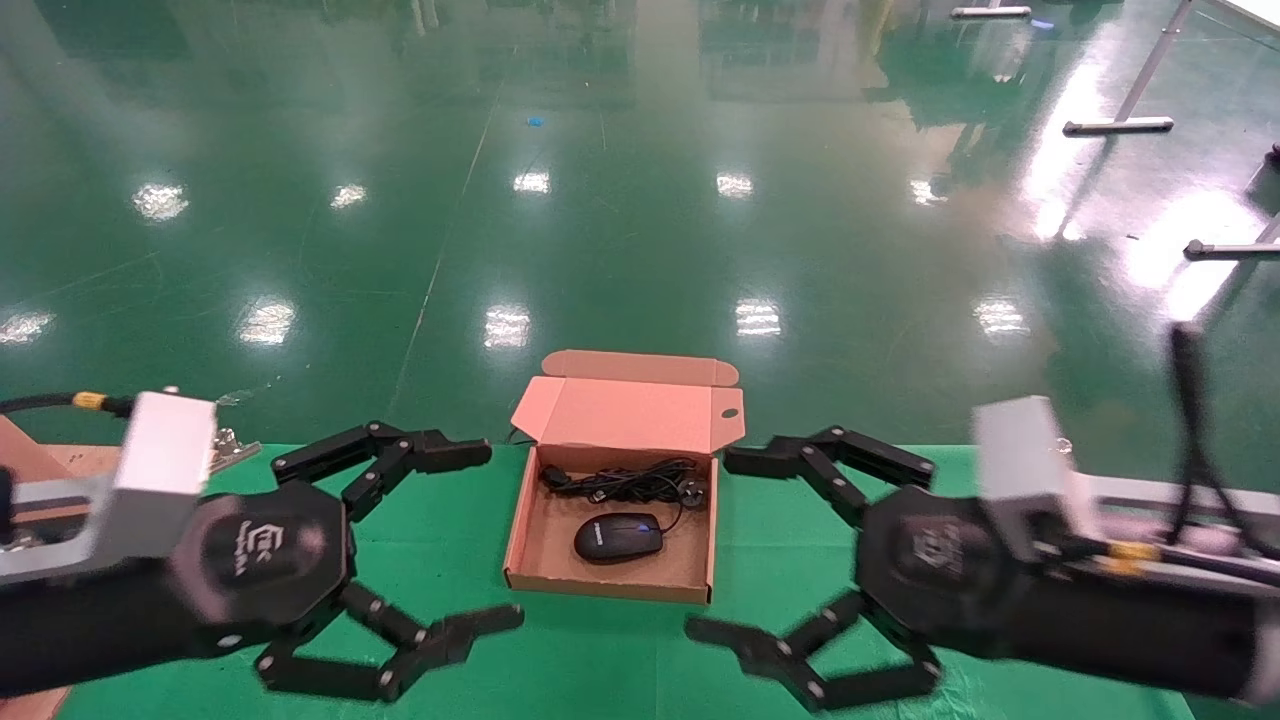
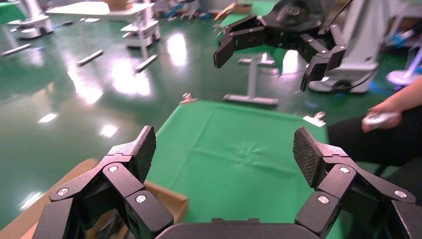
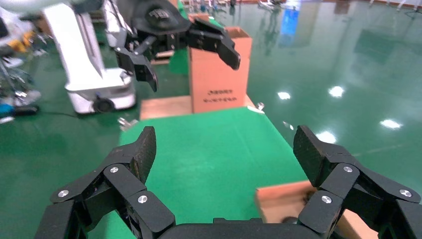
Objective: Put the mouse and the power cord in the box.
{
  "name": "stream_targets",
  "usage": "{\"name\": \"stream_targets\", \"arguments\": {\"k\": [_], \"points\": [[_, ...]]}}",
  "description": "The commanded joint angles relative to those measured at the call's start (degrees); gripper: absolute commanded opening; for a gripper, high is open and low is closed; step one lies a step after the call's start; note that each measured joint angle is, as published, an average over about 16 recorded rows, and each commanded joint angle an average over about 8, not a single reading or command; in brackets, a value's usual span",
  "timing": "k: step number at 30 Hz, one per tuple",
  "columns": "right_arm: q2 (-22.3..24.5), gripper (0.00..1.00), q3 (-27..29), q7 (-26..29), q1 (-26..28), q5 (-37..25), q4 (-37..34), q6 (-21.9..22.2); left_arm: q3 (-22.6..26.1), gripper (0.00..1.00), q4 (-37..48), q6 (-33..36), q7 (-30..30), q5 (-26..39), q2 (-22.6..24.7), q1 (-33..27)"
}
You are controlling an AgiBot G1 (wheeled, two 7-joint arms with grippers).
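Note:
The brown cardboard box (image 1: pixel 530 520) stands open mid-table, its lid tilted up at the back. Inside lie the black mouse (image 1: pixel 618 537) near the front and the bundled black power cord (image 1: pixel 640 484) behind it. My left gripper (image 1: pixel 487 535) hovers open to the left of the box, nothing between its fingers. My right gripper (image 1: pixel 722 545) hovers open to the right of the box, also empty. A corner of the box (image 2: pixel 166 198) shows in the left wrist view beside the left gripper (image 2: pixel 223 149). The right wrist view shows the right gripper (image 3: pixel 224 149) over the box's corner (image 3: pixel 283 199).
Green cloth (image 1: pixel 450 560) covers the table, its far edge just behind the box. A tall cardboard carton (image 3: pixel 219 74) stands off the table's left end. A person's hand with a controller (image 2: pixel 380 117) is near the table's right end.

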Motion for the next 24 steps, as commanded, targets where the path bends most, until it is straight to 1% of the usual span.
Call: {"name": "stream_targets", "arguments": {"k": [1,6,11,15,24], "points": [[1.44,1.00,1.57,1.37,-1.03,1.31,1.41,-1.53,-1.30,1.00,-0.43,2.00,-1.10,-0.63,0.02,0.39],[4.93,1.00,5.38,4.70,-3.55,4.48,4.84,-5.24,-4.54,1.00,-1.50,6.96,-3.83,-2.20,0.08,1.35],[7.27,1.00,7.99,6.65,-5.15,6.60,7.16,-7.76,-6.99,1.00,-2.29,10.68,-5.74,-3.36,0.11,2.05],[7.86,1.00,8.69,6.95,-5.53,7.16,7.76,-8.41,-7.82,1.00,-2.55,11.90,-6.23,-3.80,0.11,2.30],[7.35,1.00,8.08,6.68,-5.27,6.73,7.24,-7.82,-7.21,1.00,-2.36,11.00,-5.83,-3.61,0.11,2.19]]}}
